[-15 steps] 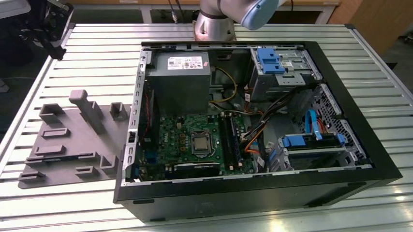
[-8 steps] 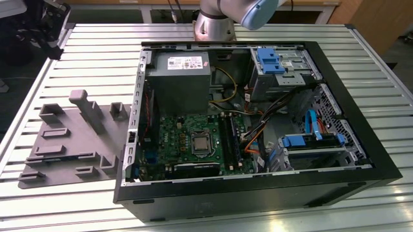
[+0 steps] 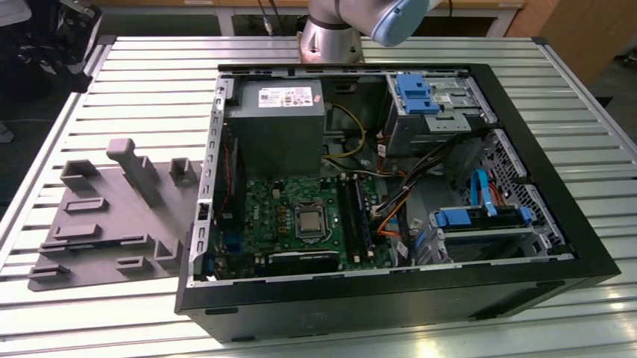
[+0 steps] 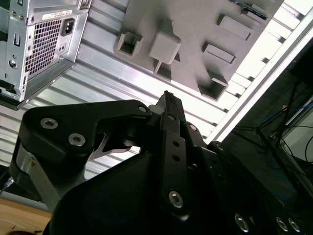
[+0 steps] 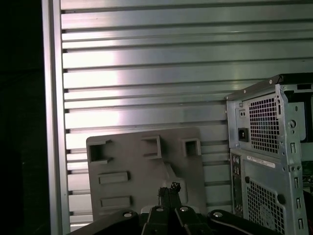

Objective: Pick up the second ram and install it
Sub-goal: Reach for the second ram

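Observation:
In both wrist views my gripper [image 4: 167, 99] [image 5: 169, 189] hangs high over the grey plastic tray [image 4: 195, 24] [image 5: 142, 171]. Its two dark fingers are pressed together, shut, with nothing showing between them. A thin dark strip [image 4: 250, 9] lies on the tray's far end, cut off by the picture's edge; it looks like the second ram. In the exterior view the tray [image 3: 110, 224] lies on the table at the exterior view's left of the open computer case [image 3: 398, 298]. The long black memory slots [image 3: 353, 216] run beside the processor on the green motherboard.
The case's rear panel with its power supply grille [image 4: 44, 39] [image 5: 269, 147] stands next to the tray. The slatted metal table [image 3: 149, 74] ends at a rail [image 5: 51, 122] beyond the tray. The arm's base [image 3: 344, 30] rises behind the case. Cables and blue drive brackets [image 3: 468, 220] fill the case's right half.

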Controlling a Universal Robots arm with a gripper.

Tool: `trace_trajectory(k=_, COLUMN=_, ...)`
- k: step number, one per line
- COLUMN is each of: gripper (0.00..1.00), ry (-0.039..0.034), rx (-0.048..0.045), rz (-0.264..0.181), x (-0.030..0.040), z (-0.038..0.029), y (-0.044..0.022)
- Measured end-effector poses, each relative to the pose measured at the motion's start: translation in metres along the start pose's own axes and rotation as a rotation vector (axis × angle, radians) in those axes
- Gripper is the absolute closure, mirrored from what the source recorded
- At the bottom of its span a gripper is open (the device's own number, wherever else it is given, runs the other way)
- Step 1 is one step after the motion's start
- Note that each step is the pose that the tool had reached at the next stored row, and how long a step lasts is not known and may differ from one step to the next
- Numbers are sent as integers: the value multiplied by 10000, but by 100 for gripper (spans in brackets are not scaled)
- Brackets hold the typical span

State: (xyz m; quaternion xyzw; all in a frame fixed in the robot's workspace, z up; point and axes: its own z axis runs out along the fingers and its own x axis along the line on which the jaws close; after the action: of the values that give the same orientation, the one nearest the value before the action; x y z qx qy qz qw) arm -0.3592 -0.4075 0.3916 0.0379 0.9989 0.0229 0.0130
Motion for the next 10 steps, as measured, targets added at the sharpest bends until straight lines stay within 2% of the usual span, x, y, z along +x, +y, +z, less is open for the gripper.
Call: trace_trajectory(k=10, gripper=89, ry=0, rx=-10, rz=1, x=74, z=1, y=-20)
